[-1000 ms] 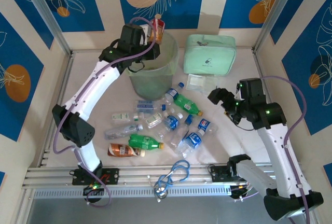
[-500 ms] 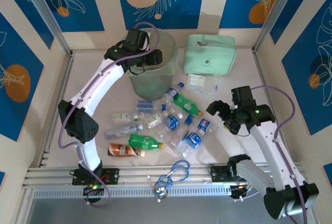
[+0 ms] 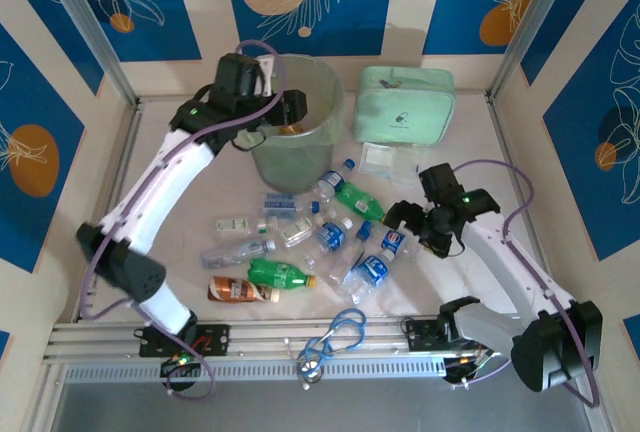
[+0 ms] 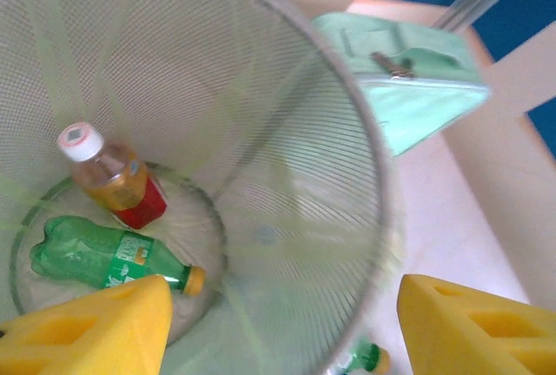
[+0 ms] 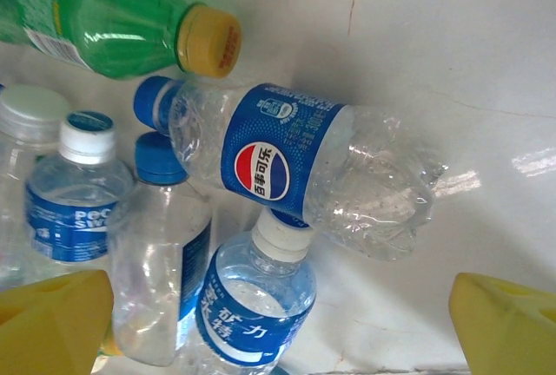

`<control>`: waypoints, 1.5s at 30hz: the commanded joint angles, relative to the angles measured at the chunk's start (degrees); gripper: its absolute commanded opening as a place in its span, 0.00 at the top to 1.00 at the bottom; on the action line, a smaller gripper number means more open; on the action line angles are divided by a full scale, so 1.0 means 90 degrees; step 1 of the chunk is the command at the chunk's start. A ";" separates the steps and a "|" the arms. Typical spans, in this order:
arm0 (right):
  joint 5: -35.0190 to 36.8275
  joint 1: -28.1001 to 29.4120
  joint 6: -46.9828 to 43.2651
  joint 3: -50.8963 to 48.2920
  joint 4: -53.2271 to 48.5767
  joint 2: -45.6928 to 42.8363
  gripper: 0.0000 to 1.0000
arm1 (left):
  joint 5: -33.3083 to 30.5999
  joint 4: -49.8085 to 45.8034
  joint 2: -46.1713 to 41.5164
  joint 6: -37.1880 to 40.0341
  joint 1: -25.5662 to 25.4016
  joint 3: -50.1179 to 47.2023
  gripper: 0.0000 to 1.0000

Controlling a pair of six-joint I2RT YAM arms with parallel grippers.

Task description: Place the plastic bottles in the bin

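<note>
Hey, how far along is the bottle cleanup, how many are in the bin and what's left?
Early on. Done: two lie in the bin, a red-labelled bottle and a green bottle. In hand: nothing; the left end effector hangs open over the bin, the right end effector open above a Pepsi-labelled bottle. Left: ten or more loose bottles on the table.
</note>
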 commanded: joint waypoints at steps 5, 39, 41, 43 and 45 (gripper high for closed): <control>0.0914 0.0974 0.0082 0.0397 0.0007 0.0595 0.00 | -0.0212 0.0399 -0.2265 -0.0257 0.0068 -0.2411 0.28; 0.1680 0.0722 -0.0321 0.0820 -0.0119 0.3034 0.00 | 0.0274 0.0570 -0.3534 -0.1052 0.0216 -0.4526 0.28; 0.1494 0.0613 -0.0344 0.0704 -0.0010 0.2884 0.00 | 0.0282 0.0590 -0.3520 -0.1062 0.0216 -0.4517 0.28; 0.1307 0.0518 -0.0403 0.0621 0.0077 0.2772 0.01 | 0.0302 0.0600 -0.3501 -0.1064 0.0216 -0.4500 0.28; 0.1177 0.0450 -0.0443 0.0530 0.0134 0.2711 0.01 | 0.0304 0.0609 -0.3481 -0.1063 0.0214 -0.4487 0.28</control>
